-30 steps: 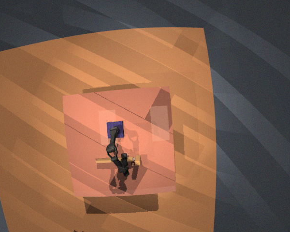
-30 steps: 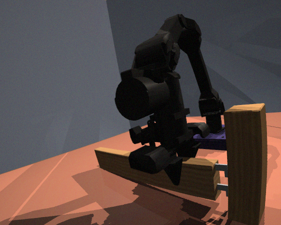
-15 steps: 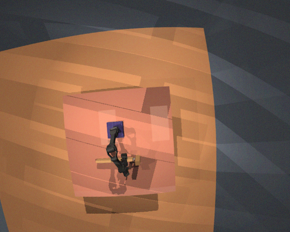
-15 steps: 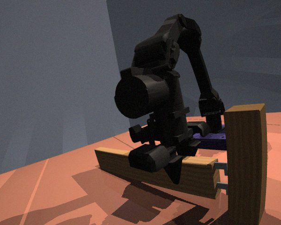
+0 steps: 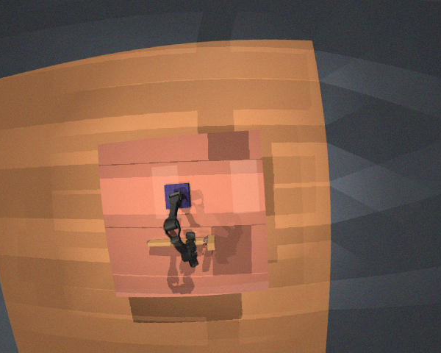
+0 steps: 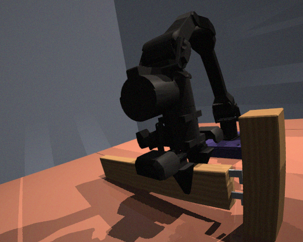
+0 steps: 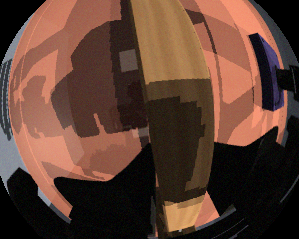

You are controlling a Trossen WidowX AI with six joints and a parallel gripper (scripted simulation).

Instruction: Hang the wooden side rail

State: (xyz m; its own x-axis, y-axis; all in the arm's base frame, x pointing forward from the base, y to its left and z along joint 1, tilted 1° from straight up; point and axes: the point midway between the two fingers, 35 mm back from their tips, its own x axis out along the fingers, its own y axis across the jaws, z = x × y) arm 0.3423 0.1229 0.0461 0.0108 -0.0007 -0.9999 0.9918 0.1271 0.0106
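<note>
The wooden side rail lies with its far end low at the pink surface and its hook end raised slightly. My gripper is shut on the rail near its hook end, one finger on each side. Two steel hooks, the upper hook and the lower hook, stick out of the rail's end towards the post. The headboard post stands upright beside them. The hooks' outer ends are partly hidden by the post's edge. The slot and pins are hidden, so seating cannot be told.
The arm's purple base plate is on the pink mat, behind the rail in the exterior view. The arm reaches over from it to the rail. The mat lies on the wooden table. Broad shadows cross the mat.
</note>
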